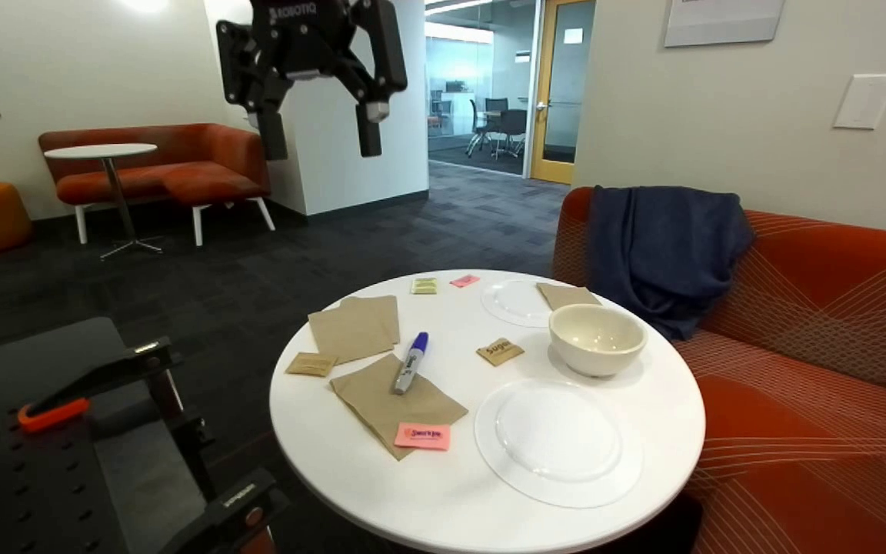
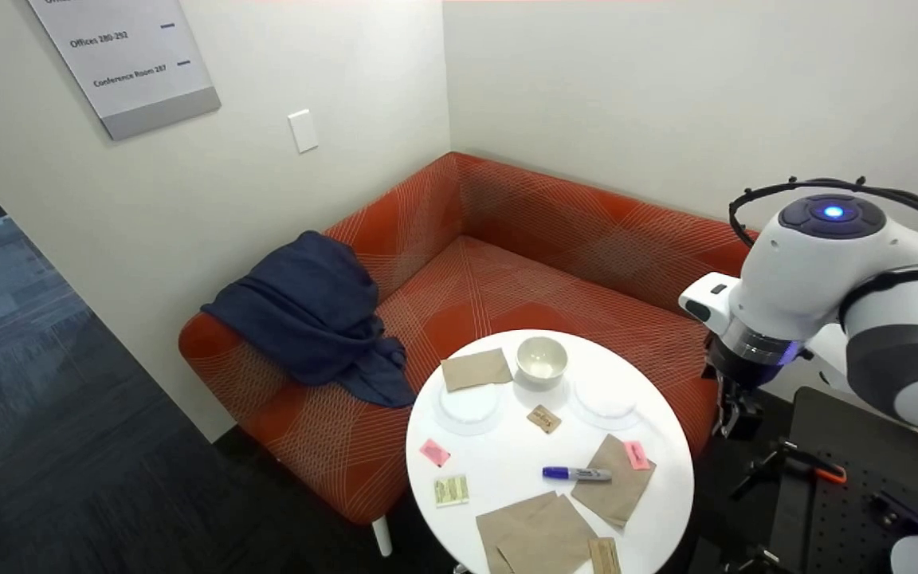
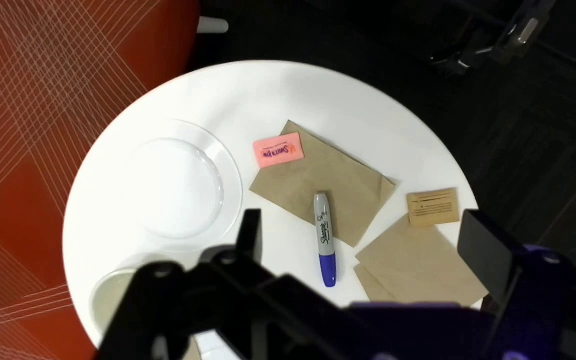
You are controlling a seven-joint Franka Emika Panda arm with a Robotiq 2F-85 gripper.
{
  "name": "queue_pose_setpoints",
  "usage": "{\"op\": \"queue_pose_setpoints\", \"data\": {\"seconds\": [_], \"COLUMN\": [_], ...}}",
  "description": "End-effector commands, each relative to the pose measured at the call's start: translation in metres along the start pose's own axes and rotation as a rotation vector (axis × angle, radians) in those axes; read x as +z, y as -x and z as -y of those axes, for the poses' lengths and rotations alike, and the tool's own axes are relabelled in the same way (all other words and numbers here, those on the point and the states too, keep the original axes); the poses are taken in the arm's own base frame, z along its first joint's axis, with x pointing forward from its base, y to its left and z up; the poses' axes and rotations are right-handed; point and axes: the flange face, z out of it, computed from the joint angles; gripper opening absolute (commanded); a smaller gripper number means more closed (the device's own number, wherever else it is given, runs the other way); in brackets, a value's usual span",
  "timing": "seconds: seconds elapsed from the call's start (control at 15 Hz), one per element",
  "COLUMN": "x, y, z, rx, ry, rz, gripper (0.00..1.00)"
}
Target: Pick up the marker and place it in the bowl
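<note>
In an exterior view the gripper (image 1: 322, 144) hangs high at the left, its fingers spread wide with nothing in their grasp. The wrist view looks down past both fingers to the table (image 1: 451, 500).

The marker (image 1: 411, 363) lies left of the table's middle, its grey barrel on a napkin (image 1: 374, 400), its blue cap pointing to the far side, past the napkin's edge. A pink packet (image 1: 422, 436) overlaps that napkin on the near side. The bowl (image 1: 597, 354) stands upright at the right, well apart from the marker; a sugar packet (image 1: 501, 352) lies between them. The near plate (image 1: 620, 469) sits on the bowl's near side; the far plate (image 1: 498, 304) is beyond it, to the left.

At the left, two overlapping napkins (image 1: 354, 327) have a brown packet (image 1: 311, 364) at their corner. A green packet (image 1: 424, 286) lies near the far edge. The sofa (image 1: 781, 431) stands at the right, a dark blue cloth (image 1: 666, 254) over its far end.
</note>
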Motion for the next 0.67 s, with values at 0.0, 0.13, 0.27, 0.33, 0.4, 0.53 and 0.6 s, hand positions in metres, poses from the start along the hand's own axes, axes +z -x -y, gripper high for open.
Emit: {"op": "queue_pose_setpoints", "data": {"seconds": [0.0,0.13,0.27,0.33,0.4,0.53,0.6], "x": [0.039,0.059,0.077,0.084,0.092,0.086,0.092], "y": [-0.010,-0.017,-0.024,-0.026,-0.029,-0.020,-0.023], "z": [-0.006,-0.004,-0.001,0.001,0.001,0.006,0.006], "rx": [-0.046,-0.052,-0.057,-0.058,-0.061,-0.056,-0.063], "ry": [-0.009,-0.019,-0.029,-0.032,-0.031,-0.044,-0.045], "rz": [0.034,0.057,0.080,0.093,0.106,0.110,0.124], "gripper": [1.00,1.00,1.00,1.00,1.00,1.00,1.00]}}
